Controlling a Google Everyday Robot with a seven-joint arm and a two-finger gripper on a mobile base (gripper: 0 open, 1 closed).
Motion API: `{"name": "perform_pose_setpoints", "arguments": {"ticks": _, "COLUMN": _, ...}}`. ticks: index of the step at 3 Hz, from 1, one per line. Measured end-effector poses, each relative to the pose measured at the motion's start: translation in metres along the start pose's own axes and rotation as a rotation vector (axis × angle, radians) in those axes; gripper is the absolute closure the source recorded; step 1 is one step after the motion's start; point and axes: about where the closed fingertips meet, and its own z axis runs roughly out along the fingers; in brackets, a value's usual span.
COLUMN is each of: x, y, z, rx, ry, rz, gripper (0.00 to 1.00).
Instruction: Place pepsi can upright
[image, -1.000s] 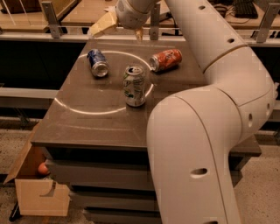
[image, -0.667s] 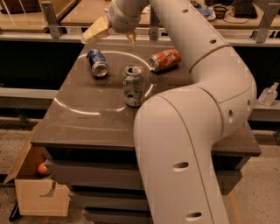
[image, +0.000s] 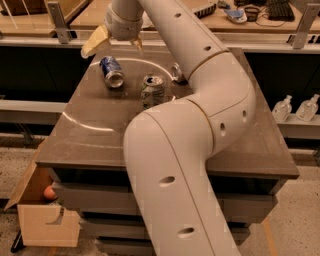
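The pepsi can (image: 112, 71) is dark blue and lies on its side at the back left of the brown table (image: 85, 140), silver end toward me. My gripper (image: 116, 44) hangs just behind and above it, open and empty, one tan finger (image: 95, 42) to the can's left and the other to its right. A white-and-green can (image: 152, 90) stands upright to the right of the pepsi can. Of the orange-red can (image: 176, 71) only the silver end shows; my arm hides the rest.
My arm (image: 200, 125) covers the table's middle and right. An open cardboard box (image: 45, 220) with an orange object (image: 49, 192) sits on the floor at the front left. Two clear bottles (image: 282, 107) stand on a ledge at the right. A rail and counter run behind the table.
My arm has swung left and toward the camera, bringing the gripper a little left, to just behind and above the pepsi can. The arm now hides most of the orange-red can. The cans have not moved.
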Motion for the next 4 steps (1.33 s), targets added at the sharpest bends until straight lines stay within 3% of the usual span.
{"name": "perform_pose_setpoints", "arguments": {"ticks": 1, "x": -0.008, "y": 0.008, "z": 0.026, "rx": 0.057, "ry": 0.048, "rz": -0.025, "gripper": 0.00}}
{"name": "perform_pose_setpoints", "arguments": {"ticks": 2, "x": -0.012, "y": 0.010, "z": 0.041, "rx": 0.081, "ry": 0.064, "rz": -0.037, "gripper": 0.00}}
{"name": "perform_pose_setpoints", "arguments": {"ticks": 4, "x": 0.000, "y": -0.002, "z": 0.074, "rx": 0.099, "ry": 0.137, "rz": -0.040, "gripper": 0.47}}
